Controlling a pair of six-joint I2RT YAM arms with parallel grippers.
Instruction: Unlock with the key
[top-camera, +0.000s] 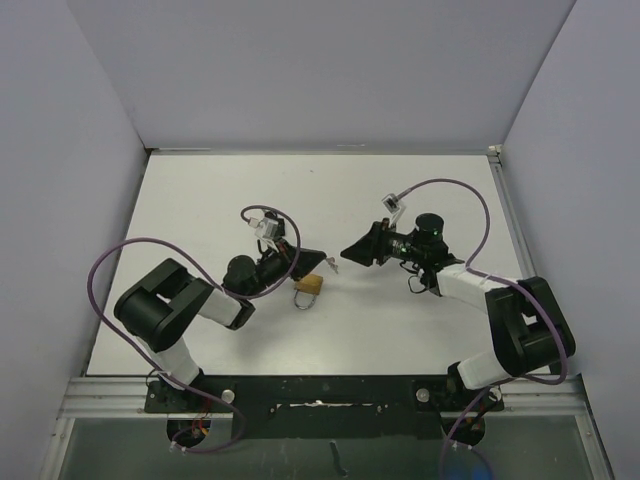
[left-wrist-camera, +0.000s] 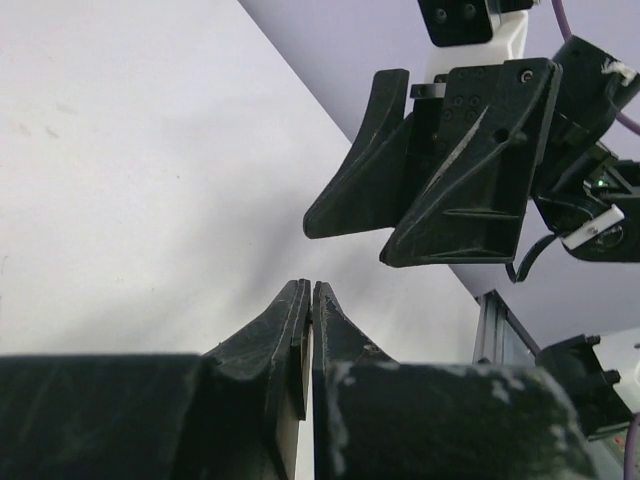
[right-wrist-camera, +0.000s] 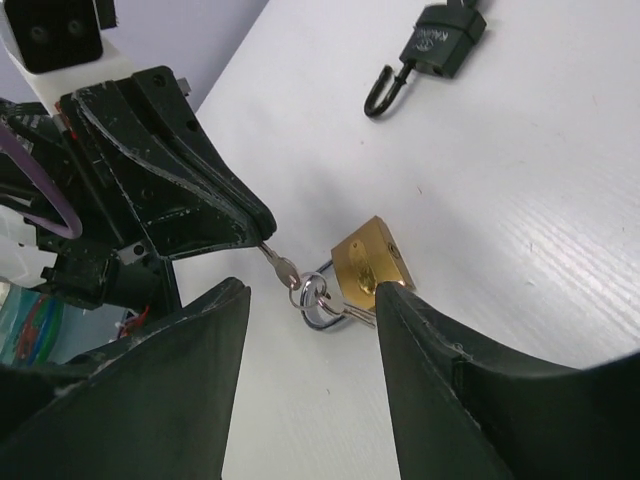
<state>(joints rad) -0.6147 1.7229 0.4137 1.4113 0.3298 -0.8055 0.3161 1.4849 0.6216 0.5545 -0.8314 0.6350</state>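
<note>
Near the table's middle, the brass padlock (right-wrist-camera: 370, 265) lies flat, well below our spread, empty right gripper (left-wrist-camera: 348, 240). Our left gripper (right-wrist-camera: 250, 225) pinches the key (right-wrist-camera: 283, 268), and its ring (right-wrist-camera: 315, 300) hangs in the air well above the shackle. A sideways pull could slip the key. Bare tabletop (top-camera: 200, 200) lies all round but for a black padlock, with the walls well apart.

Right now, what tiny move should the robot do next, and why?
Probably bring the open right fingers to the key and close them on it: it sticks out towards them from the shut left fingers, well above the brass padlock.
</note>
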